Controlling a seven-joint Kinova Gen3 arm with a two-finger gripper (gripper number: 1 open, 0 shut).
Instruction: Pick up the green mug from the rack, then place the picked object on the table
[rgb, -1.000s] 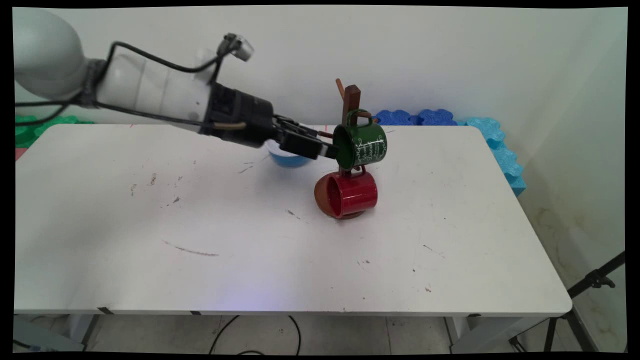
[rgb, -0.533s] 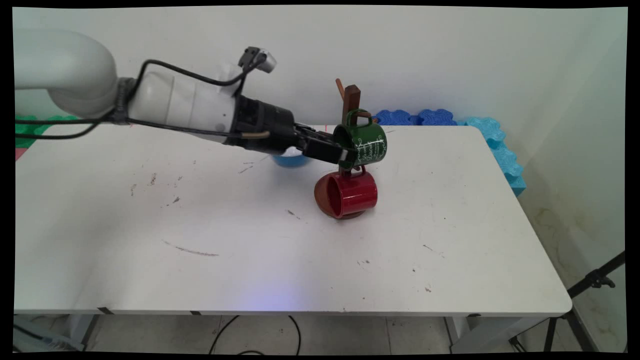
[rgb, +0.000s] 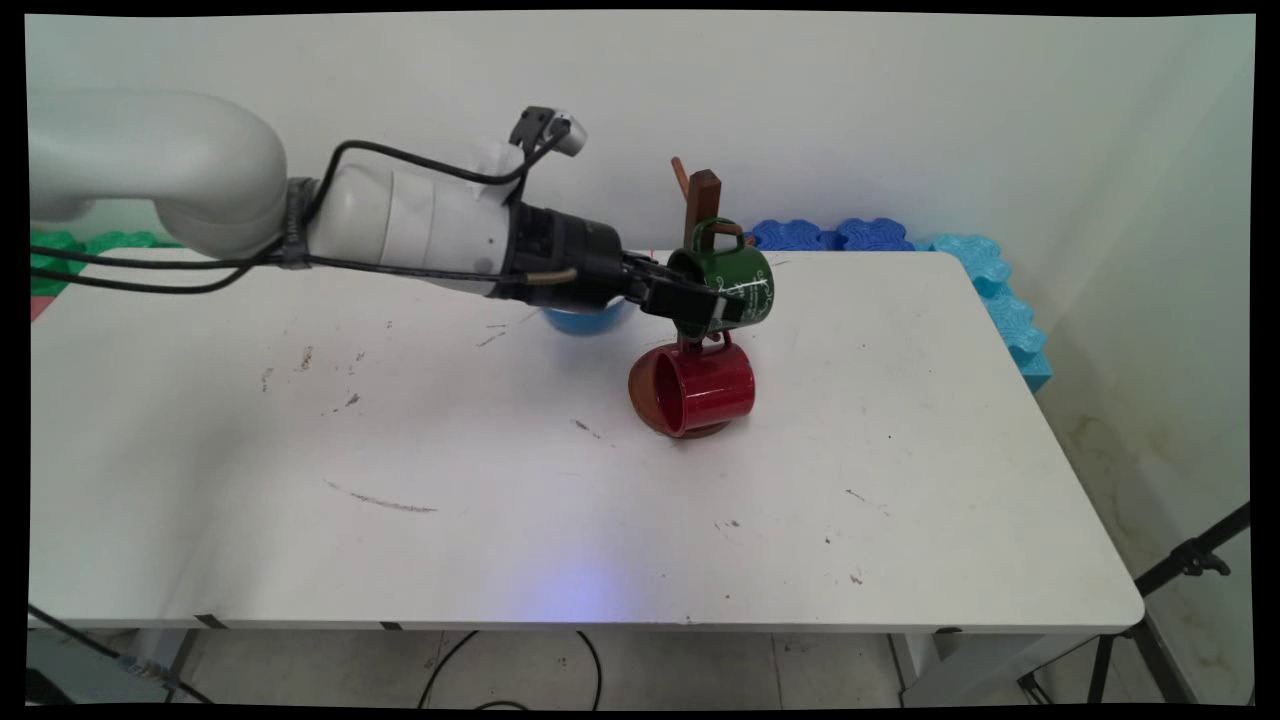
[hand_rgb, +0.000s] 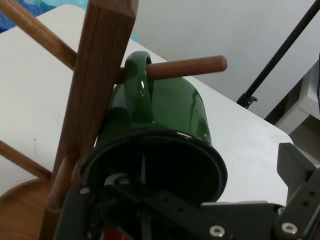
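The white arm reaches in from the left, nearly level, and its black two-finger gripper (rgb: 712, 308) is at the mouth of a dark green enamel mug with white lettering (rgb: 738, 285). The mug hangs by its handle on a round wooden peg (hand_rgb: 186, 67) of a brown wooden mug stand with an upright post (rgb: 703, 200) — its open mouth faces the gripper.

In the main view one finger (rgb: 722, 310) lies along the outside of the mug's wall on the near side. In the hand view the black linkage rises across the mug's dark interior, and the other finger (hand_rgb: 295, 165) stands outside the rim to the right. The fingers are spread apart, straddling the rim; whether either pad actually touches the wall I cannot tell.

Below the green mug, a glossy red mug with a brownish inside (rgb: 692, 390) hangs on its side from a lower peg of the same stand, just above the stand's round base. A blue bowl (rgb: 585, 320) sits on the white table (rgb: 500, 480) behind the gripper's wrist, partly hidden. Blue foam tiles (rgb: 960, 260) line the table's far right edge — green ones (rgb: 60, 250) show at the far left.
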